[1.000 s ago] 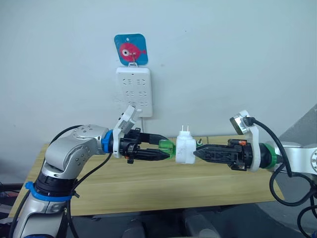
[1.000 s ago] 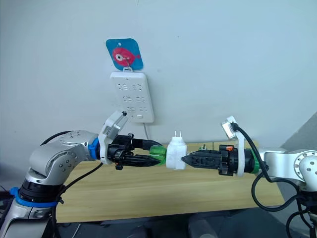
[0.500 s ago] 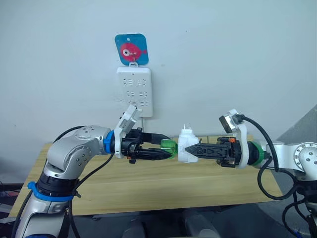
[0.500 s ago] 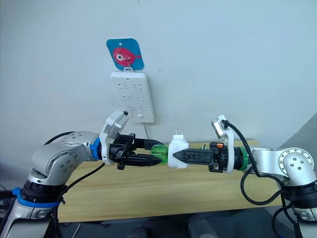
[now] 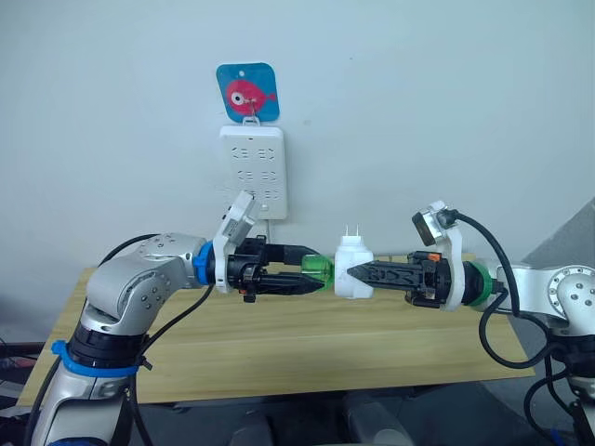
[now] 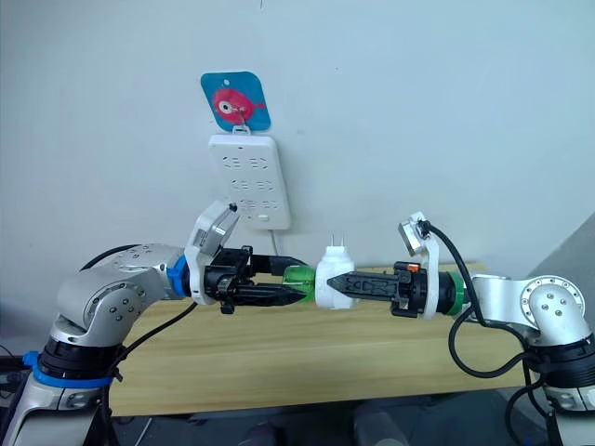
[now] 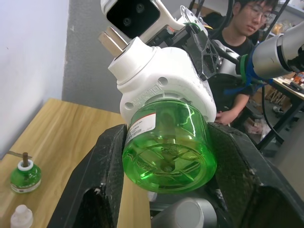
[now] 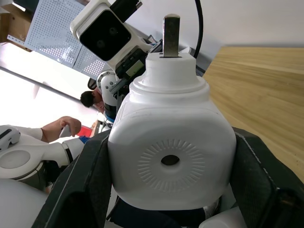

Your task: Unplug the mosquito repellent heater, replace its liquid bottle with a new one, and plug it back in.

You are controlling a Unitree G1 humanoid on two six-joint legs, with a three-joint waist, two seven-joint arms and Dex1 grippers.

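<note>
Eye views: above the wooden counter [image 5: 279, 348], the left gripper [image 5: 311, 276] clamps the green translucent liquid bottle [image 5: 318, 273], and the right gripper [image 5: 358, 274] clamps the small white rounded plastic heater [image 5: 352, 277].

Left wrist view: the bottle sits between black fingers [image 7: 102, 178].

Right wrist view: the heater's vent hole faces the camera.

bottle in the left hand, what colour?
Clear green bottle, clearest in the left wrist view.
</note>
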